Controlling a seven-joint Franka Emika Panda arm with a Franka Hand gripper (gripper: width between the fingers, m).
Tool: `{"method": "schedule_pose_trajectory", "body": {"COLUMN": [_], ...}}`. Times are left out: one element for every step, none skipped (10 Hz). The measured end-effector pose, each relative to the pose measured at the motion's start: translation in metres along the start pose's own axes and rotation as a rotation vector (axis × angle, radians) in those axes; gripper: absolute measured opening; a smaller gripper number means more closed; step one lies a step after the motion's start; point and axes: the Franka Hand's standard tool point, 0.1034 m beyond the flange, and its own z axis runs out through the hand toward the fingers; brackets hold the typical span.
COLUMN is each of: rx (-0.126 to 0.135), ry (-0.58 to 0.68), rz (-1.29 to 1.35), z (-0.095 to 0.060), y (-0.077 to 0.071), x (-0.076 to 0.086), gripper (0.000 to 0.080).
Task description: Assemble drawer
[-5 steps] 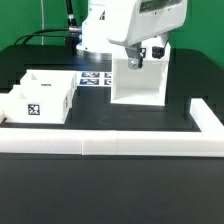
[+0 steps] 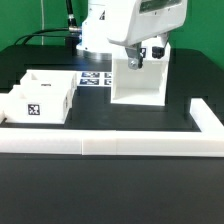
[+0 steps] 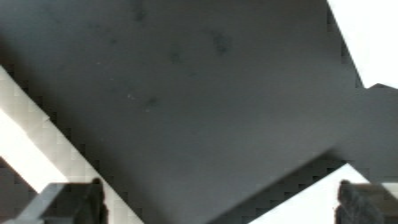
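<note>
The white drawer casing (image 2: 140,85) stands upright at the middle of the black table. My gripper (image 2: 143,55) hangs at its top edge, on the exterior view's right part of the opening. In the wrist view my gripper (image 3: 217,205) is open, with the two dark fingers (image 3: 71,205) far apart and mostly dark surface between them. White edges (image 3: 36,130) run diagonally past both fingers. Two small open-top trays (image 2: 52,88) (image 2: 30,108) with square tags sit together at the exterior view's left, apart from the gripper.
A long low white wall (image 2: 120,145) runs along the front of the table and turns back at the exterior view's right. The marker board (image 2: 95,80) lies flat behind the casing by the robot base. Cables hang at the back.
</note>
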Motion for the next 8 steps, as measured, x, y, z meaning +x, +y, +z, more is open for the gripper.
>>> {"method": "schedule_pose_trajectory", "body": {"rx": [0.000, 0.000, 0.000, -0.008, -0.011, -0.020, -0.020, -0.024], "ry": [0.000, 0.000, 0.000, 0.004, -0.001, -0.010, -0.017, -0.015], "rz": [0.000, 0.000, 0.000, 0.094, 0.186, 0.284, 0.359, 0.400], "z": [0.000, 0.000, 0.000, -0.004, -0.011, -0.017, -0.022, -0.025], "y": [0.000, 0.000, 0.000, -0.009, -0.028, -0.048, -0.060, -0.066], "x": [0.000, 0.000, 0.000, -0.005, -0.014, -0.018, -0.016, -0.012], "gripper": [0.0650, 0.0650, 0.0650, 0.0650, 0.0650, 0.0650, 0.0650, 0.0650]}}
